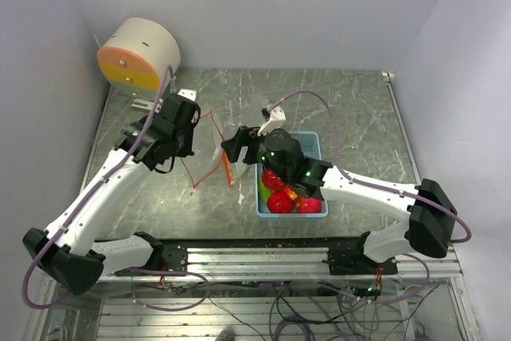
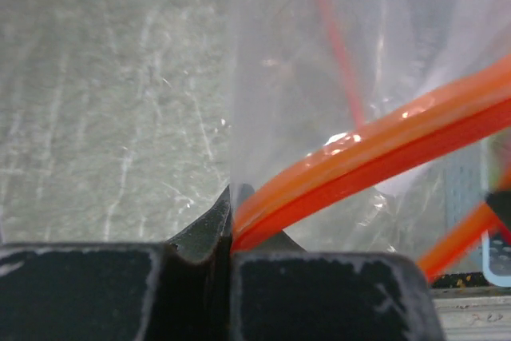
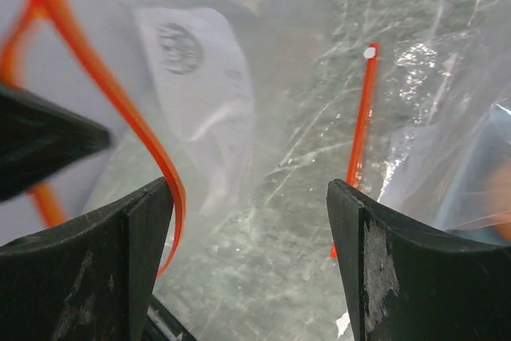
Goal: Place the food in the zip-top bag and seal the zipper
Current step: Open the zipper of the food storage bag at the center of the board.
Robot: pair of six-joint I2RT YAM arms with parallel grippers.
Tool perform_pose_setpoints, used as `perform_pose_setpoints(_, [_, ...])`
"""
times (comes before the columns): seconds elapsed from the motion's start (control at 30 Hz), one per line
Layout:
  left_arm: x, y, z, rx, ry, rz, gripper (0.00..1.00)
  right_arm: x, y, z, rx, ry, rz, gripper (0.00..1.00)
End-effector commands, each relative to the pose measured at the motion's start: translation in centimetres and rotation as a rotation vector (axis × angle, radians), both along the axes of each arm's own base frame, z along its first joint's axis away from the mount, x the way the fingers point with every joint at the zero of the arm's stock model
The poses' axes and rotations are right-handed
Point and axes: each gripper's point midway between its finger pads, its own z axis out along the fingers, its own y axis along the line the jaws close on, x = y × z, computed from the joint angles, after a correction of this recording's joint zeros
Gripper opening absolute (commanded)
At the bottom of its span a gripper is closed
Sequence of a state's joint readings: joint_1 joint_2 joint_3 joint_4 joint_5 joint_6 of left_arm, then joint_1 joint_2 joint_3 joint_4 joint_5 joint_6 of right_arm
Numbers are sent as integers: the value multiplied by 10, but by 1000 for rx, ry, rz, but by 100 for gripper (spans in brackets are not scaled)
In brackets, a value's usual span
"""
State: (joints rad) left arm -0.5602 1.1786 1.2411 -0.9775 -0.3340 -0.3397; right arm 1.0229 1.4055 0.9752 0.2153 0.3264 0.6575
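The left pincer (image 2: 230, 225) is clamping together on the orange zipper (image 2: 375, 145), a grip only its own wrist view is showing. The clear zip-top bag (image 1: 209, 148) is sitting just left of centre overhead. The right pincer (image 3: 251, 237) is hovering at the bag, fingers apart. A tug from it could pull the thin strip free. The overhead view is showing the toy fruits (image 1: 281, 197) lying in the light blue tray (image 1: 310, 140), right of centre.

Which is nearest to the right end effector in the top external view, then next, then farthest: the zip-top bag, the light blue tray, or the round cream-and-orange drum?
1. zip-top bag: right at the right end effector, on its left-arm side.
2. light blue tray: close by on the other side, under the right wrist.
3. round cream-and-orange drum: far-left back corner, clearly farthest.
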Motion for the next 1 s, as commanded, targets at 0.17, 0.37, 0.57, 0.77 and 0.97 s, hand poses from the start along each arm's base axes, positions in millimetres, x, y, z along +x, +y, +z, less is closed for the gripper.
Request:
perform_pose_setpoints(0.17, [-18,54,49,218,-36,105,7,16,-1,-27,-180,-7,-44,77])
perform_pose_setpoints(0.37, [-3,24,3,186,45,36,7,23,-19,-45,-283,-6,-113,77])
perform_pose_setpoints(0.57, [8,-10,-62,193,151,-12,7,29,-26,-70,-372,13,-152,77])
perform_pose_setpoints(0.77, [11,-25,-88,211,183,-36,7,31,-45,-90,-443,30,-218,77])
perform_pose_setpoints(0.97, [13,-27,-87,204,164,-37,7,23,-49,-85,-425,2,-165,77])
